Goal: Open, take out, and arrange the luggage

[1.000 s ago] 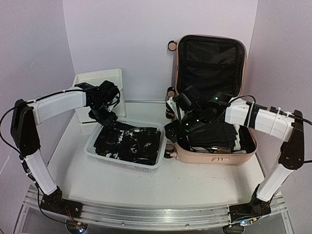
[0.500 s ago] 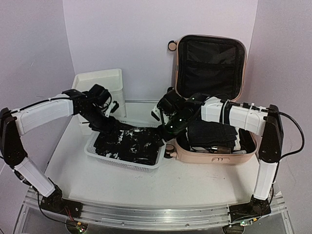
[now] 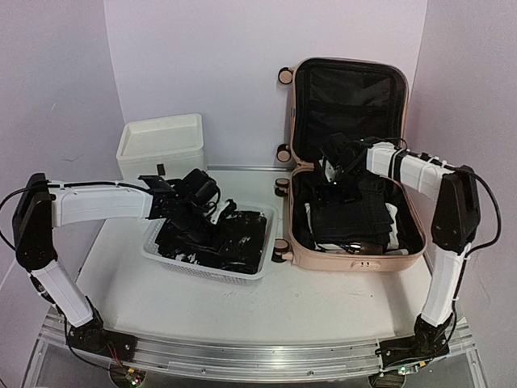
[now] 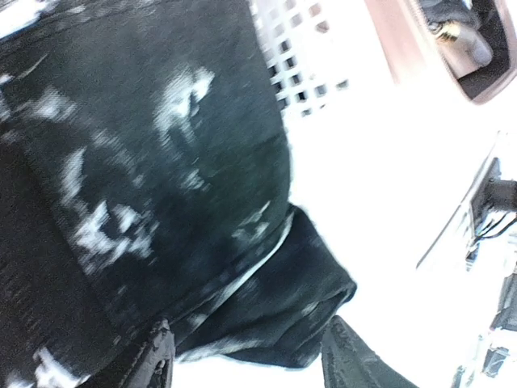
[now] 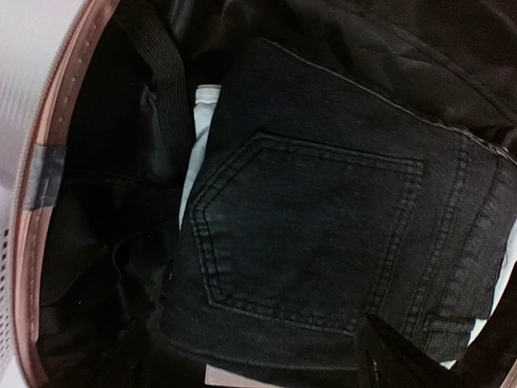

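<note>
Top external view: the luggage (image 3: 355,260) lies open on the right side of the table (image 3: 283,311). Its lid stands upright and shows black lining. My right gripper (image 3: 338,174) hangs over the back half of the luggage, above folded black jeans (image 3: 351,220) packed inside. In the right wrist view only one of my fingers (image 5: 396,360) shows clearly. It sits far off to the side, so the jaws stand spread with nothing held, and the jeans' back pocket lies below them.

Just left of the luggage sits a white basket (image 3: 202,271) full of black-and-white cloth (image 3: 242,238). My left gripper (image 3: 208,220) is down in it. Its fingers (image 4: 157,360) are spread apart, with a loose fold of the cloth lying between them. Further left of the luggage, at the back, stands a white box (image 3: 161,145).
</note>
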